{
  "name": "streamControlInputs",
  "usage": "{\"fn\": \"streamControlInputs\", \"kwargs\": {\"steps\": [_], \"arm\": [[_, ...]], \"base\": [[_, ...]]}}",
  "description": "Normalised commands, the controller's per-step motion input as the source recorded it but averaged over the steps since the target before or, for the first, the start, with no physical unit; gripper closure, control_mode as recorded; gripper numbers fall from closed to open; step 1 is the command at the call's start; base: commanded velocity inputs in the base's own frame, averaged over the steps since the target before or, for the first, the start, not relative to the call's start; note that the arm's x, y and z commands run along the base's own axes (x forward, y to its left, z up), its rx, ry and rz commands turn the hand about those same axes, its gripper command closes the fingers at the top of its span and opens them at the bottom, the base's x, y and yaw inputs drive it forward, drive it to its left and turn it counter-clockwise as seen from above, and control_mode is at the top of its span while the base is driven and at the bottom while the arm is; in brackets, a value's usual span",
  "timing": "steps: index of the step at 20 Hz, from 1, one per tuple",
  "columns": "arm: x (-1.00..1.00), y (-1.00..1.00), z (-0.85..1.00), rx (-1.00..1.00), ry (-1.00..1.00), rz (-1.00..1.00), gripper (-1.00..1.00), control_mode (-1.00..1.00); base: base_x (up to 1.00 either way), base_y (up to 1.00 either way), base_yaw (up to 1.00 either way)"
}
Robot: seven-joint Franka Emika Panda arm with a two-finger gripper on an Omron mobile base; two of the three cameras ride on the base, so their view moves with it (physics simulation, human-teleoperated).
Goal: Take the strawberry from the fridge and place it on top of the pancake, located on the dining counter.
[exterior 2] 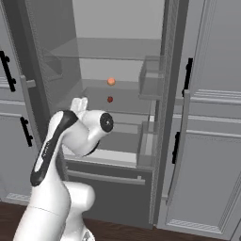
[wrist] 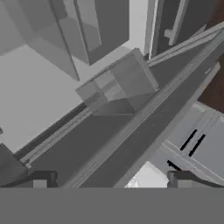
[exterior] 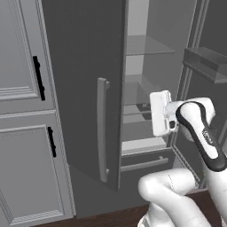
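The fridge [exterior: 84,66] stands with both doors swung open, showing its pale interior [exterior 2: 117,28] and glass shelves. On the middle shelf lies a tiny dark red fruit, the strawberry [exterior 2: 109,99], with a rounder orange fruit [exterior 2: 111,81] just behind it. My gripper [exterior 2: 80,104] reaches in at the fridge's left side, below and left of the strawberry and apart from it. In the hand view the gripper [wrist: 111,179] is open with nothing between the fingertips [wrist: 41,179]. The pancake and the dining counter are out of view.
The left door with its long bar handle [exterior: 103,128] hangs close beside the arm. Door bins [exterior 2: 150,80] line the open right door. A bottom drawer [exterior 2: 108,188] sits below the shelves. Grey panelled cabinets [exterior: 22,111] flank the fridge.
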Motion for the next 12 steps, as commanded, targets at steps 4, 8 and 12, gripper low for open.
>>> {"fn": "streamControlInputs", "kwargs": {"steps": [4, 8, 12], "arm": [[0.98, 0.33, 0.00, 0.25, 0.15, 0.49, -1.00, -1.00], [0.76, 0.39, 0.01, 0.23, 0.22, 0.42, -1.00, -1.00], [0.08, 0.74, 0.00, 0.01, 0.03, 0.21, -1.00, -1.00]], "base": [[0.00, 0.00, 0.00], [0.00, 0.00, 0.00], [0.00, 0.00, 0.00]]}}
